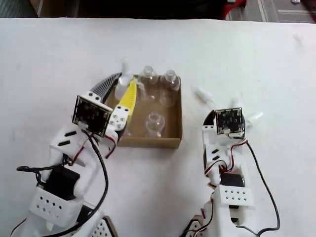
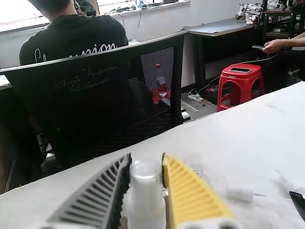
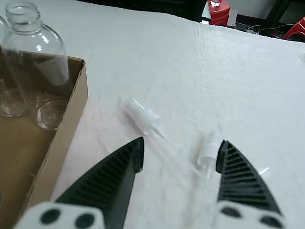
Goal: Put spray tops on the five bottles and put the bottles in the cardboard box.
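The left tool has its ribbed grey finger and yellow finger pressed against a clear plastic bottle with a white spray top, pinching it near the neck. The bottle stands upright between them, at the far left corner of the brown cardboard box. Past the yellow finger, deeper in the box, stand three open-necked clear bottles – two ahead of that tool's tips and one back beside its wrist. Across the white counter, on the box's other side, the right tool hangs low with its two black fingers spread wide, gripping nothing. Three white plastic spray tops with thin dip tubes lie on the counter at that tool – one just ahead of the fingertip nearer the box, another just beside the inner face of the far finger.
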